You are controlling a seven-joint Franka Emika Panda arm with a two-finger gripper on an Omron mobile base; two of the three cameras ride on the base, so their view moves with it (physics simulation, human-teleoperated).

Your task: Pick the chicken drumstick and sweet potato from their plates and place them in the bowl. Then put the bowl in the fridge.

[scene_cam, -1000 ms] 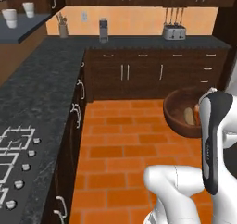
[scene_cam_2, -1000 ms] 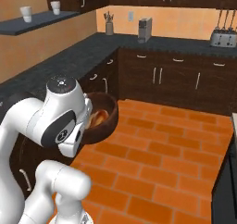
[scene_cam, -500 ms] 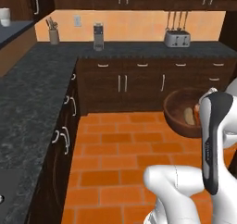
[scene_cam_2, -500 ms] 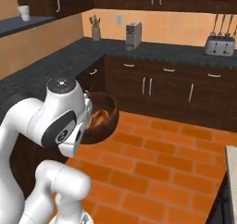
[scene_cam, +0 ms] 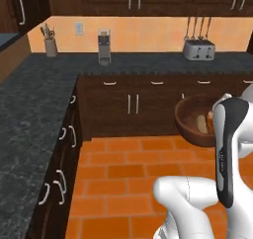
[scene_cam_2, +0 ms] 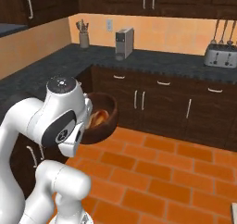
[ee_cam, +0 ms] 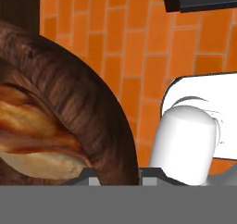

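The dark reddish-brown wooden bowl [scene_cam: 189, 124] hangs in the air over the orange floor, close in front of my arm; from the other side the bowl [scene_cam_2: 102, 124] sits just beside my upper arm. My gripper [ee_cam: 118, 174] is shut on the bowl's rim [ee_cam: 92, 121]. Inside lie the reddish-brown chicken drumstick [ee_cam: 32, 126] and the tan sweet potato [ee_cam: 44, 162]. The plates and the fridge are out of view.
A dark L-shaped counter [scene_cam: 34, 109] runs along the left and back walls over dark cabinets [scene_cam: 133, 104]. On it stand a toaster [scene_cam: 199, 49], a coffee machine [scene_cam: 104, 46] and a utensil holder [scene_cam: 49, 45]. Orange tiled floor [scene_cam: 118, 183] lies open ahead.
The whole picture has shifted: the base has driven forward, so the stove has left the view and the back counter has come closer. The bowl stays held in the same place by the arm.
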